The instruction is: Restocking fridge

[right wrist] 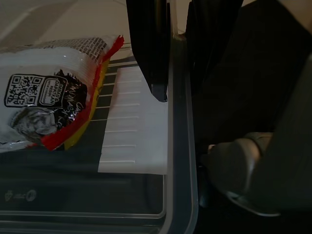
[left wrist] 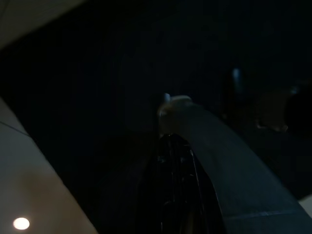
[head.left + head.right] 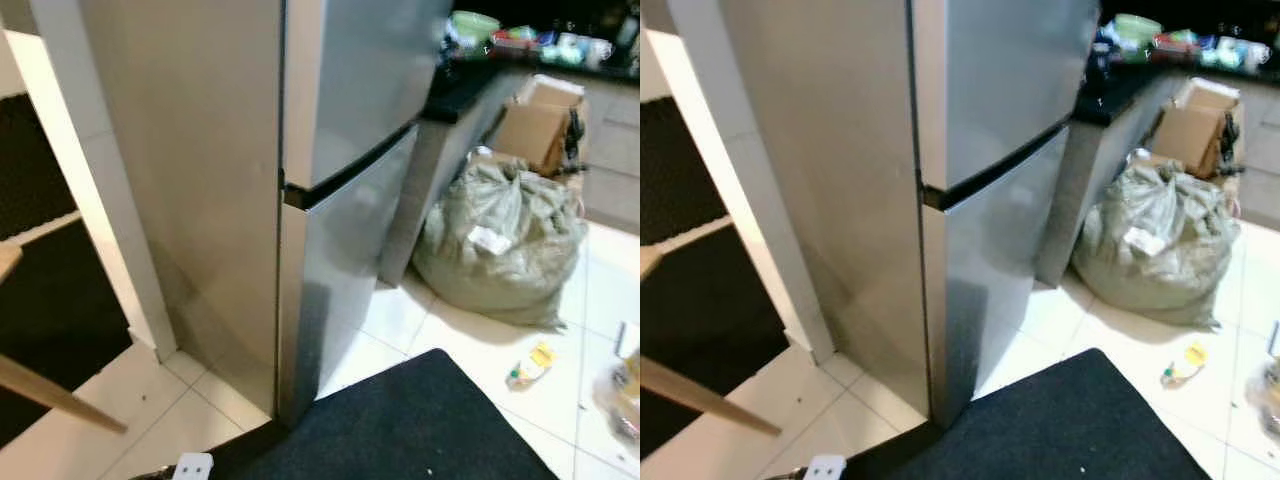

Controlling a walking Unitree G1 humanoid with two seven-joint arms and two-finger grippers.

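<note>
Right pincer (image 1: 178, 73) clenched on rim of clear plastic bin (image 1: 183, 195), one finger inside, one outside. Snack packet (image 1: 48, 105) lies in bin, just beside inner finger. Bin rigid, smooth, likely slippery; packet light, crinkly. Left pincer: too dark, cannot tell. Fridge (image 3: 330, 200) ahead, both doors closed.
</note>
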